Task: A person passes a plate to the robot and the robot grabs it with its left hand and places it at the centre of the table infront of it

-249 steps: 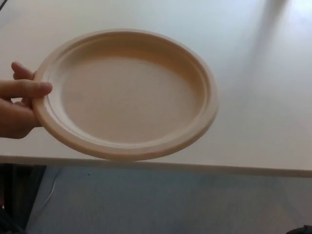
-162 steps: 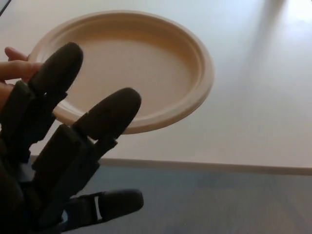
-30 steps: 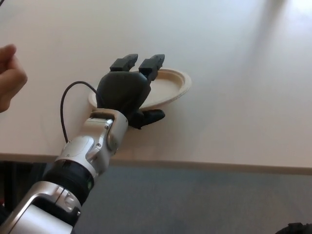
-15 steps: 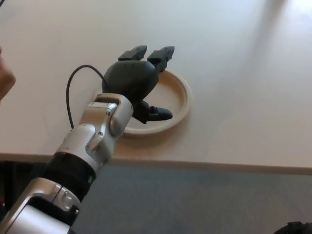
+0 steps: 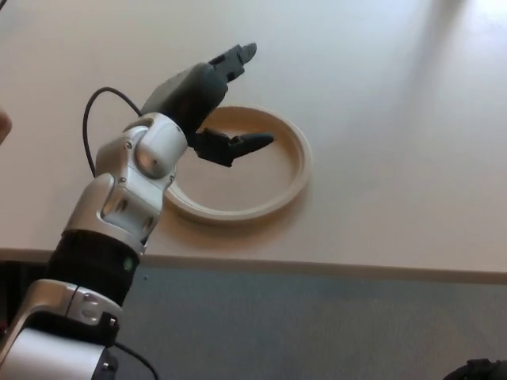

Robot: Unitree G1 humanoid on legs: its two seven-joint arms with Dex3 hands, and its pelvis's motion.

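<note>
Plate [image 5: 273, 186], beige, round, raised rim, lies flat on the pale desk [image 5: 396, 119], near the desk's near edge and roughly centre-left in the head view. Its left portion is covered by the robot's arm.

Left hand [image 5: 207, 101] is above the plate's far-left part, lifted off it, holding nothing. Fingers [image 5: 236, 57] point far-right and upward; thumb [image 5: 242, 145] juts right over the plate's inner surface, well apart from the fingers, so the hand is spread. No contact between hand and plate is visible; the thumb appears to hover over the plate's well rather than rest on it.

Silver forearm [image 5: 127, 198] runs from the lower left corner up to the wrist, with a black cable [image 5: 95, 111] looping off its left side above the desk.

Sliver of a person's hand [image 5: 3, 125] shows at the left edge of the picture, apart from the robot's arm.

Right hand just shows at the bottom right corner.
</note>
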